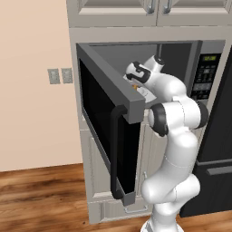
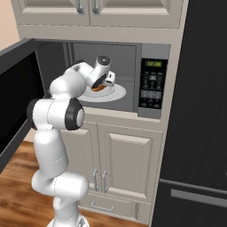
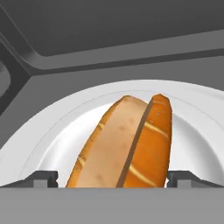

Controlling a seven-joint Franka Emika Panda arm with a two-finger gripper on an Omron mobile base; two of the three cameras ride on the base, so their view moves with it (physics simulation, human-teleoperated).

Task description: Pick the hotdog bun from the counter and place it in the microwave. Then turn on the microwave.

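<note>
Microwave [image 2: 153, 84] door [image 1: 108, 136] swung wide open to the left, black bar handle [image 1: 115, 152] facing out. Arm reaches into the cavity; gripper [image 2: 103, 85] sits low over the white turntable plate [image 2: 116, 94] inside. Hotdog bun [image 3: 127, 144] lies on that plate, inside the microwave, tan cut side next to the orange crust, running lengthwise away from the hand camera. Jaws open wide, one tip at each lower corner of the hand view, bun between them; cannot tell if either tip touches it. In the right base view a bit of orange bun [image 2: 98, 88] shows just under the hand. Keypad [image 2: 152, 88] with green display right of the cavity. Pale cabinet doors [image 2: 126, 164] below the microwave, black fridge [image 2: 199, 133] to the right, wood floor [image 1: 41, 195] under the open door.
</note>
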